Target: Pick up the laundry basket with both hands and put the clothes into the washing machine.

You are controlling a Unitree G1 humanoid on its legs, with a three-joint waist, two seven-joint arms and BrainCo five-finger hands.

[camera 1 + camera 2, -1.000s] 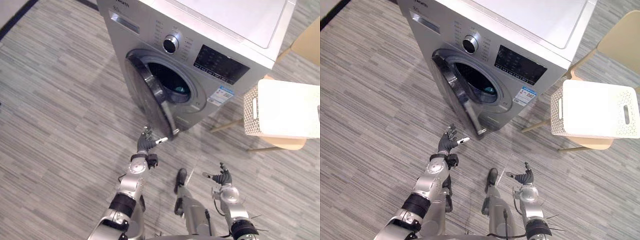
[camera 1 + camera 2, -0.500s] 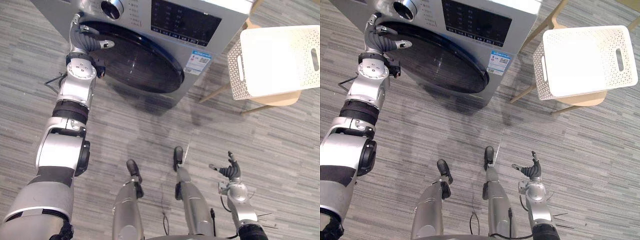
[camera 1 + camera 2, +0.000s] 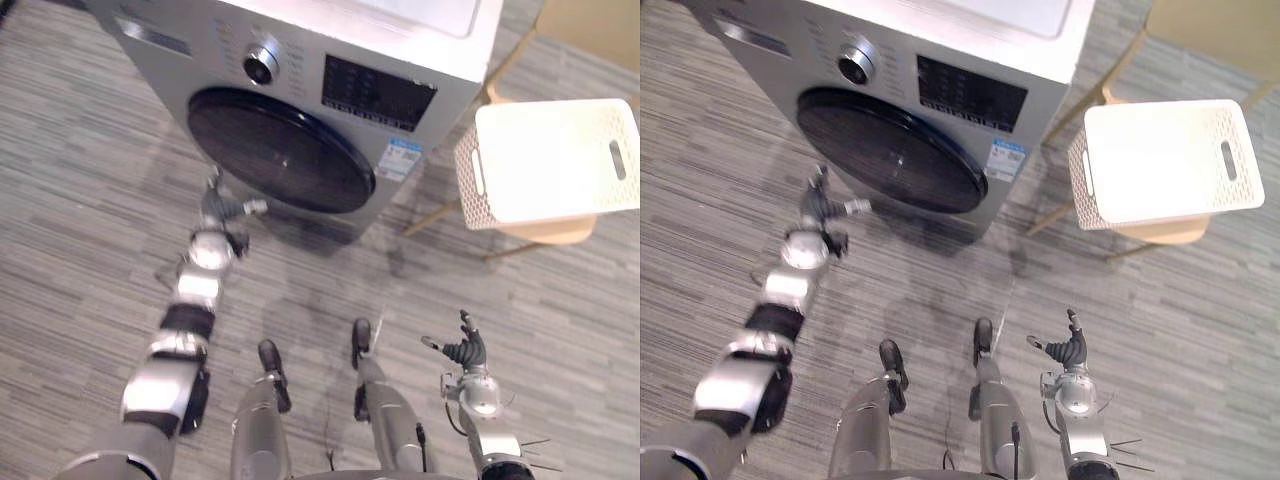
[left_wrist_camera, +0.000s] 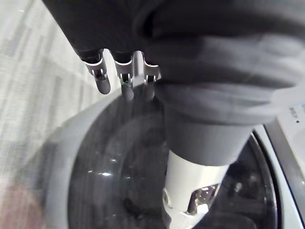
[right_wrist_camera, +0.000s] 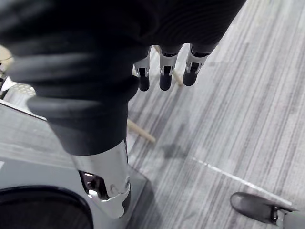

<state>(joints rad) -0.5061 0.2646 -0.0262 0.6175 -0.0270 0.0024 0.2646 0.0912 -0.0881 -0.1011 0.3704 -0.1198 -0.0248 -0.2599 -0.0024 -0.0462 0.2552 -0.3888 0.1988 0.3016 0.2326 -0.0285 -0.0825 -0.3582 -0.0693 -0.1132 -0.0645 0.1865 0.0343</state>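
Nearest, the right hand (image 3: pixel 465 352) hangs low above the floor (image 3: pixel 80 250), fingers loosely open and empty. The left hand (image 3: pixel 222 211), fingers straight and empty, hovers by the closed door (image 3: pixel 280 150) of the washing machine (image 3: pixel 300 45). Well beyond the right fingers, the laundry basket (image 3: pixel 550 160) sits on a chair (image 3: pixel 555 232).

Left arm (image 3: pixel 188 312) extended toward the washing machine door, left hand (image 3: pixel 222 208) spread and empty. Right arm (image 3: pixel 492 432) bent low at near right, right hand (image 3: pixel 466 352) relaxed, empty.

We see silver-grey arms (image 3: pixel 197 288) banded black; left hand (image 3: pixel 222 208) and right hand (image 3: pixel 466 352) wear dark ribbed covers (image 5: pixel 71 95), silver fingers (image 5: pixel 165 69) dark-tipped
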